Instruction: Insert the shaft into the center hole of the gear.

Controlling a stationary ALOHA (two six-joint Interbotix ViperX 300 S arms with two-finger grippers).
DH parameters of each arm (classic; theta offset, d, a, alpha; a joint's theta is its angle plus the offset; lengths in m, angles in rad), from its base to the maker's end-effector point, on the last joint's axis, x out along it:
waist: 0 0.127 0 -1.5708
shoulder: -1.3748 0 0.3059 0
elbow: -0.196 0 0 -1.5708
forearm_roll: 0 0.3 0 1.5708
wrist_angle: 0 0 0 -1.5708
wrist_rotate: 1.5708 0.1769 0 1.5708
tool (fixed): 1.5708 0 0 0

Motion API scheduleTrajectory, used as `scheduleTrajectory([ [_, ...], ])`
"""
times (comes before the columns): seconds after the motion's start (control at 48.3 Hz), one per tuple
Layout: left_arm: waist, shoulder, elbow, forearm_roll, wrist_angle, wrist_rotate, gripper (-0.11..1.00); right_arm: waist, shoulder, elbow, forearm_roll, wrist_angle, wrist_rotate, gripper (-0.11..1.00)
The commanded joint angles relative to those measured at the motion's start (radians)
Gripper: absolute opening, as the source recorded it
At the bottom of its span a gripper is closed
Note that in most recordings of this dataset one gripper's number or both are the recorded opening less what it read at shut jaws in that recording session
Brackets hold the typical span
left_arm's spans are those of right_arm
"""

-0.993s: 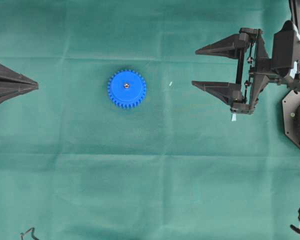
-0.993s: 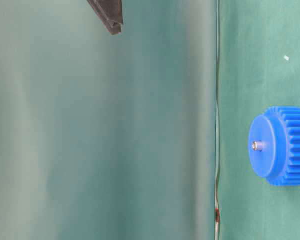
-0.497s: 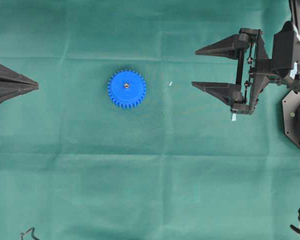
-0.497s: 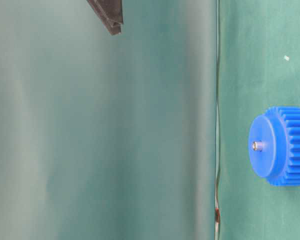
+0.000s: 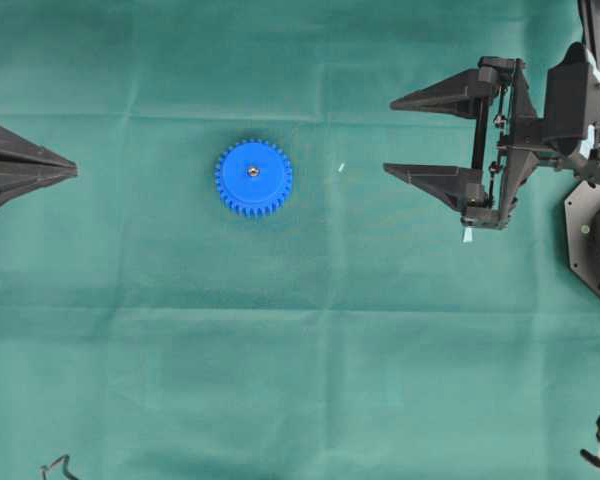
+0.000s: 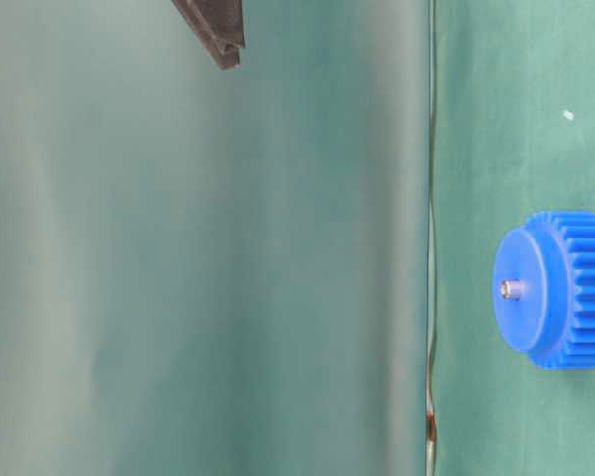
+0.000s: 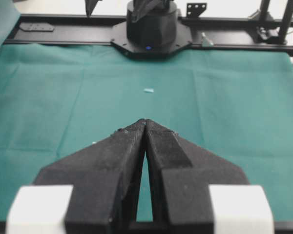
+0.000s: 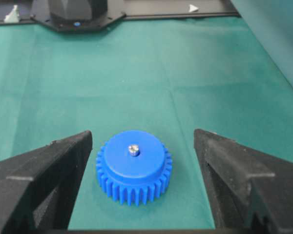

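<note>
Left of centre in the overhead view, the gear (image 5: 254, 178) lies flat on the green bench (image 5: 310, 350), with the shaft (image 5: 252, 171) standing in its center hole. At the far right edge, well apart, the right gripper (image 5: 388, 135) hangs with jaws spread wide. At the left edge, the left gripper (image 5: 75, 172) has jaws pressed together.

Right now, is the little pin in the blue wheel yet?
Looks done: the pin stands in the middle of the gear, its tip poking up. Nothing is in hand: the right claw is open and apart from the gear, and the left claw is shut, empty. Nothing visible is left.
</note>
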Motion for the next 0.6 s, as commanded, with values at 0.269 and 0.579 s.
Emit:
scheduleTrajectory([
  [0.269,0.006,0.005,-0.026,0.002,0.005,0.002,0.0,0.002,-0.005,-0.009,-0.002,-0.009,-0.002,0.85],
  [0.579,0.006,0.003,-0.026,0.002,0.006,0.002,0.0,0.003,-0.005,-0.009,0.0,-0.009,-0.002,0.85],
])
